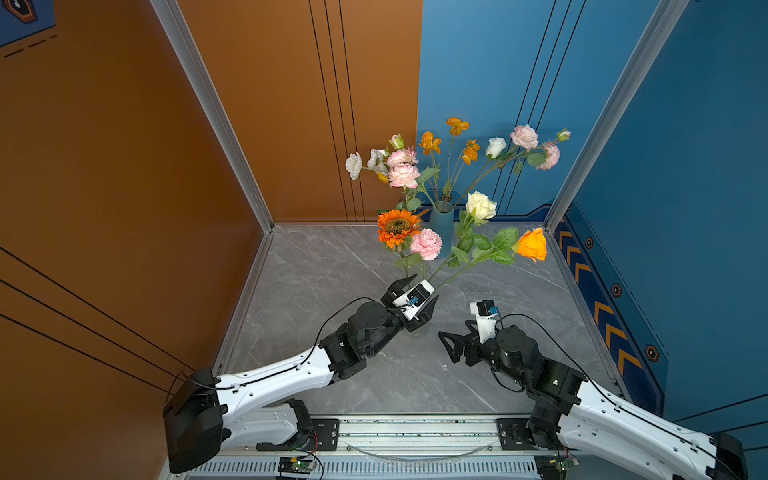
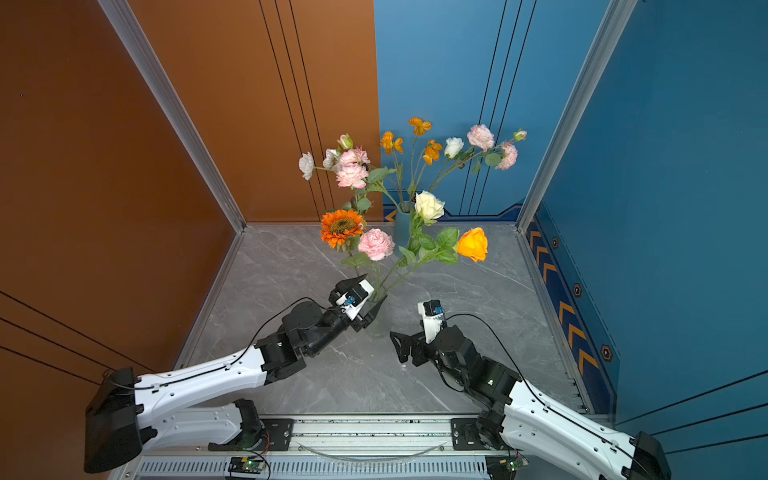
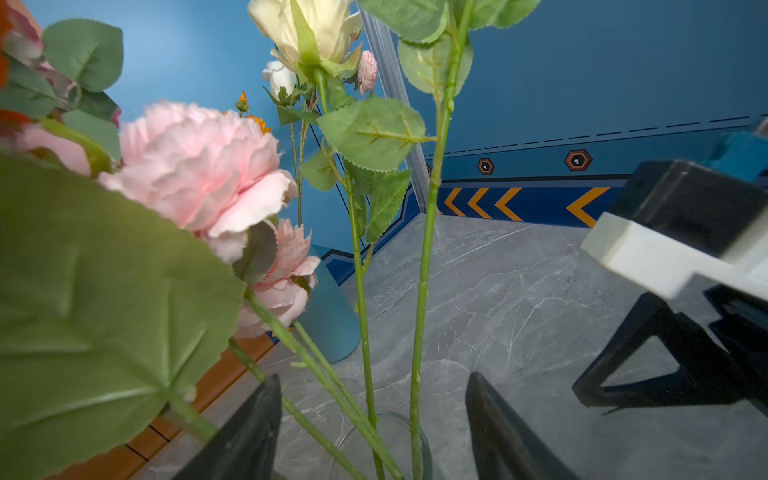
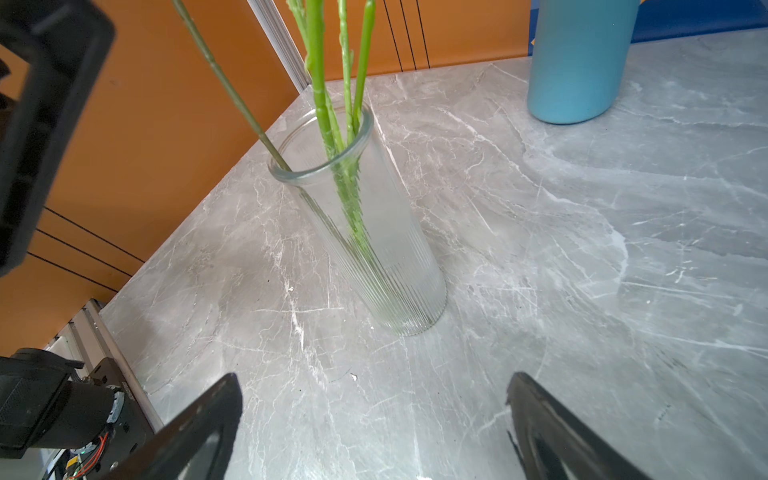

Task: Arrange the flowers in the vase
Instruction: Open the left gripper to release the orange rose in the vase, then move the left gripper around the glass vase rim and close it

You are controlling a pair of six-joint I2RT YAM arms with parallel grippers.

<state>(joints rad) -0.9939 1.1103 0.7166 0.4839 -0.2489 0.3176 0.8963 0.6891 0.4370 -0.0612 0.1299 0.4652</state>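
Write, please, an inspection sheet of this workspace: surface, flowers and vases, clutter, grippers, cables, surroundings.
Surface: grey marble table, flat.
Job's things: glass vase holds four stems: orange daisy, pink flower, cream rose, orange rose; blue vase behind it holds the other flowers.
Clutter: nothing seen.
Grippers: left gripper open, fingers either side of the stems above the glass vase; right gripper open, holding nothing, beside the glass vase.
Cables: a black cable loops along each arm, clear of the flowers.
Surroundings: orange wall, blue wall, metal frame.
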